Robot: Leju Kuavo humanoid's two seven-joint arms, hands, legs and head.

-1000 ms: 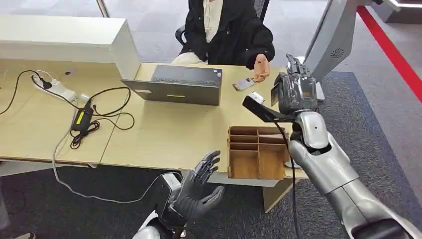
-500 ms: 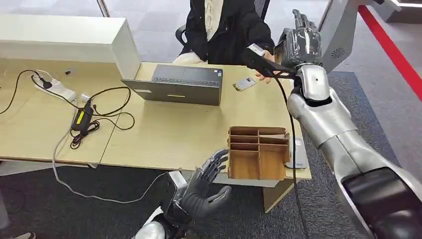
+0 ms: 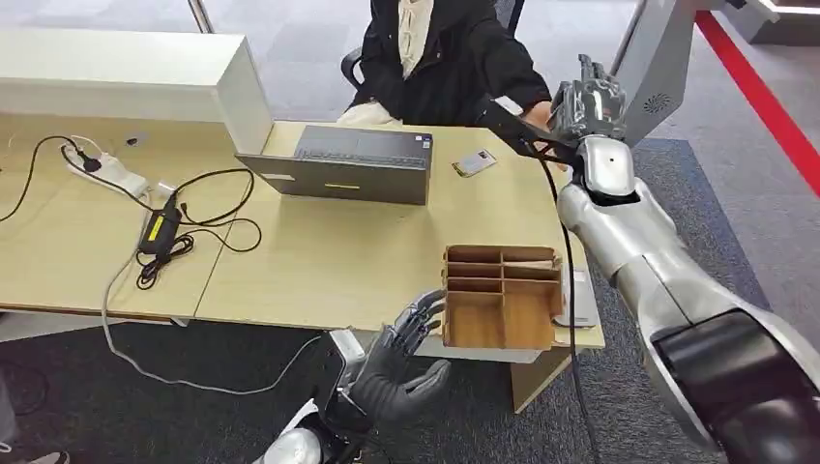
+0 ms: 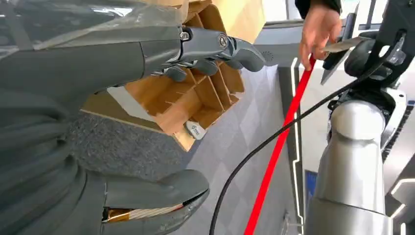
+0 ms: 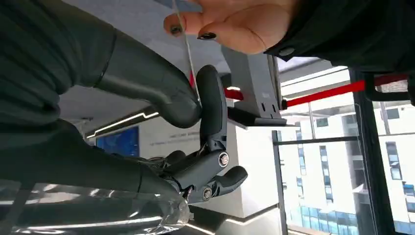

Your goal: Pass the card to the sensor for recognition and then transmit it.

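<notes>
Over the bench's (image 3: 319,261) far right corner, our right hand (image 5: 195,105) pinches the card (image 5: 185,46) as a person's hand (image 5: 235,22) takes it; we should release gently, left hand (image 3: 401,362) spread idle.

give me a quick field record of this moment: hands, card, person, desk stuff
right hand: raised over the desk's far right corner, pinching the card edge-on between thumb and a finger
card: thin, also touched by the person's hand
left hand: open, low in front of the desk, holding nothing
person: seated behind the desk, dark jacket
wooden organizer: at the near desk edge, compartments look empty
laptop: open
second card: flat on the desk beside the laptop
</notes>
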